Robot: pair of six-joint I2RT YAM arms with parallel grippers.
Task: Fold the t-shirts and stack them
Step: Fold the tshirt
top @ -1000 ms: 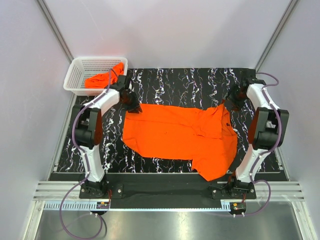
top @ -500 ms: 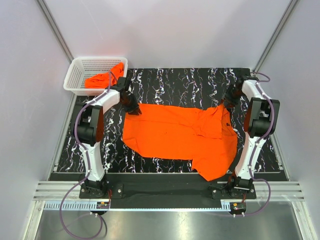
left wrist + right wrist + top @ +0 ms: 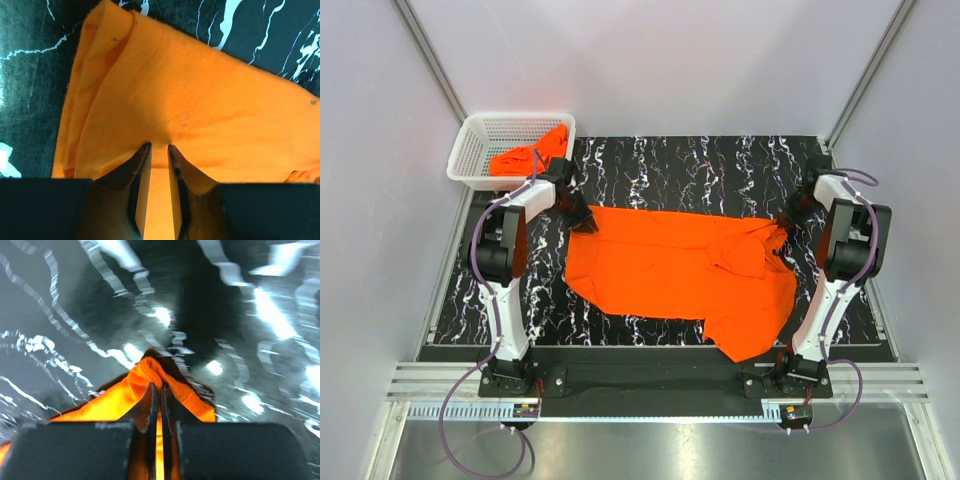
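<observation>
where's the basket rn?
Top view: the white basket sits at the far left corner of the table, beyond the left gripper, with a crumpled orange t-shirt inside it.

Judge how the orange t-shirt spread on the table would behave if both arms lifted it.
Probably floppy: the spread t-shirt lies wrinkled and bunches where the right fingers pinch it. Likely light: thin cloth puckers at the right fingers. Its unheld middle would probably sag and drag.

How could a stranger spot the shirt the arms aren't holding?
Look to the far left corner of the black marbled table, where a white mesh basket sits. The orange t-shirt crumpled inside it is the one; its twin lies spread out on the table.
</observation>
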